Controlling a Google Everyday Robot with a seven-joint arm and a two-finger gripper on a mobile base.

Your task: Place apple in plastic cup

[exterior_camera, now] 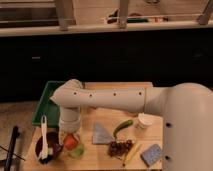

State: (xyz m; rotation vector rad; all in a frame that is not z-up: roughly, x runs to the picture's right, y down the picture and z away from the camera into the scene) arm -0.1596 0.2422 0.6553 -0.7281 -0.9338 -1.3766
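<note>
The apple (70, 141), small and orange-red, sits at the rim of the translucent light-green plastic cup (77, 151) near the table's front left. I cannot tell whether it rests in the cup or hangs just above it. My gripper (70, 134) points down at a tilt right over the apple, below the white wrist (69, 120). The wrist hides most of the gripper and the top of the apple. The long white arm (115, 99) reaches in from the right.
A dark bowl (52, 150) with a white spatula (43, 140) stands left of the cup. A green tray (44, 104) lies behind. To the right are a grey triangular piece (102, 134), a green chili (123, 127), a white cup (145, 121), dark grapes (120, 148) and a blue sponge (151, 155).
</note>
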